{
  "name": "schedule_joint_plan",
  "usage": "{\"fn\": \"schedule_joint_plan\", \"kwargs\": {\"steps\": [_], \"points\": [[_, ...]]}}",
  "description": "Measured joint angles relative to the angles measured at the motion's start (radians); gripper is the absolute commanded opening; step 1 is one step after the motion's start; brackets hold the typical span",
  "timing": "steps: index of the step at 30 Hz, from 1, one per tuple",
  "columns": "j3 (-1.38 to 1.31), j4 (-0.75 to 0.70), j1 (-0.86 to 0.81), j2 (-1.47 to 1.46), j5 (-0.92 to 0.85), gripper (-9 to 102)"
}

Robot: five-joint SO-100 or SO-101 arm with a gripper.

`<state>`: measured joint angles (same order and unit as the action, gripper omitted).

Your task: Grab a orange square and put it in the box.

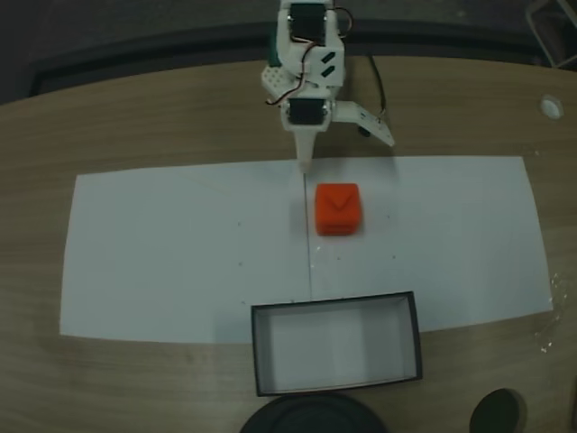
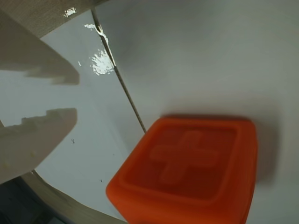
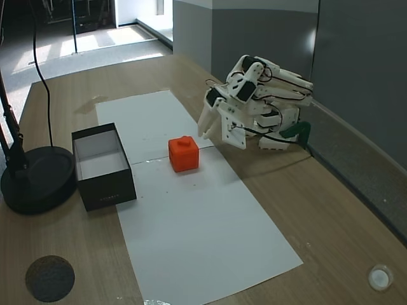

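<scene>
Orange square point(image 1: 338, 208) rests on the white paper sheet point(image 1: 162, 253) that covers the middle of the bench point(image 1: 108, 126), between the arm and the box point(image 1: 337, 344), apart from both. Its raised top mark reads as a cross in the wrist view point(image 2: 187, 161). The gripper point(image 1: 335, 140) hangs just behind the square, tilted down toward it, with its two fingers nearly shut and nothing between them; one pale finger point(image 2: 32, 140) shows at the left of the wrist view, clear of the square. This pose suits an approach, but the fingers must open to straddle the square. The box stands open-topped at the sheet's near edge, its pale floor bare. A round black lamp base point(image 3: 35, 178) sits beside the box.
</scene>
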<state>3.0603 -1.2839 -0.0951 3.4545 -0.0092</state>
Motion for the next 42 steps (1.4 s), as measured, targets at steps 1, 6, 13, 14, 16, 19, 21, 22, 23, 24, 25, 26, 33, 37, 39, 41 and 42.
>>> {"fn": "schedule_joint_plan", "kwargs": {"steps": [1, 6, 13, 14, 16, 19, 21, 22, 23, 24, 25, 26, 33, 37, 39, 41, 42], "points": [[0.0, 0.0, 0.0, 0.0, 0.0, 3], [0.0, 0.0, 0.0, 0.0, 0.0, 3], [0.0, 0.0, 0.002, 0.0, 0.0, 3], [0.0, 0.0, 0.002, 0.0, 0.0, 2], [0.0, 0.0, 0.002, 0.0, 0.0, -1], [0.0, 0.0, 0.002, 0.0, 0.0, 0], [0.0, 0.0, 0.002, 0.0, 0.0, 1], [0.0, 0.0, 0.002, 0.0, 0.0, 1], [0.0, 0.0, 0.002, 0.0, 0.0, 1], [0.0, 0.0, 0.002, 0.0, 0.0, 2], [0.0, 0.003, 0.002, 0.0, 0.0, 5], [0.0, 0.023, 0.002, 0.0, 0.0, 9], [-0.028, 0.175, 0.011, -0.003, -0.186, 32], [-0.107, 0.155, 0.018, -0.009, -0.216, 33], [-0.178, 0.098, 0.018, -0.023, -0.216, 36], [-0.259, 0.054, 0.018, -0.072, -0.216, 39], [-0.307, 0.041, 0.018, -0.114, -0.216, 39]]}}
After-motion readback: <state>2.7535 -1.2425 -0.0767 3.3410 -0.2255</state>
